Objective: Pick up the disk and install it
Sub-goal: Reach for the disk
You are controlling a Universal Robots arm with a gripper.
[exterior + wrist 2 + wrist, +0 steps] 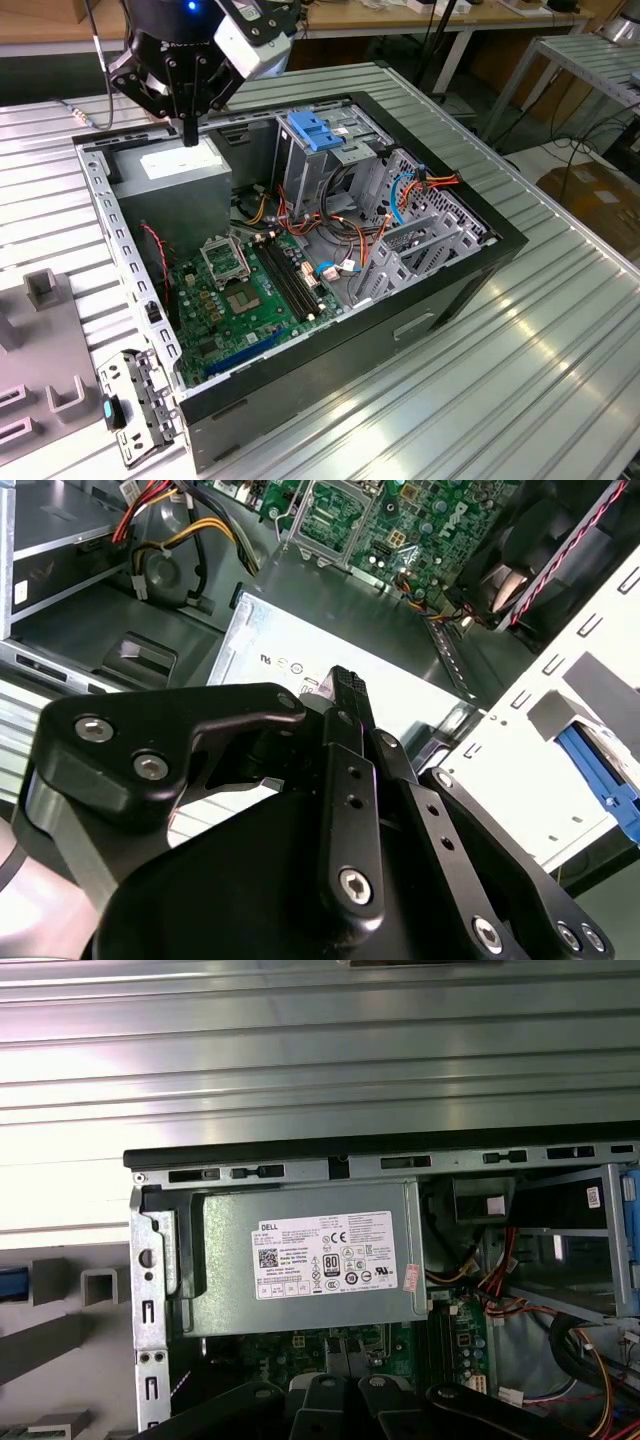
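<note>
My gripper hangs over the back corner of the open computer case, just above the grey power-supply box with its white label. Its black fingers are pressed together and hold nothing. Outside the case, beside the grey fixture blocks, a bright blue plastic edge shows at the picture's border in both wrist views. It looks like the disk's rail, but its metal body is hidden.
Inside the case lie a green motherboard, orange and red cables and a metal drive cage topped by a blue ribbed bracket. Grey fixture blocks stand at the exterior view's left on the ribbed metal table.
</note>
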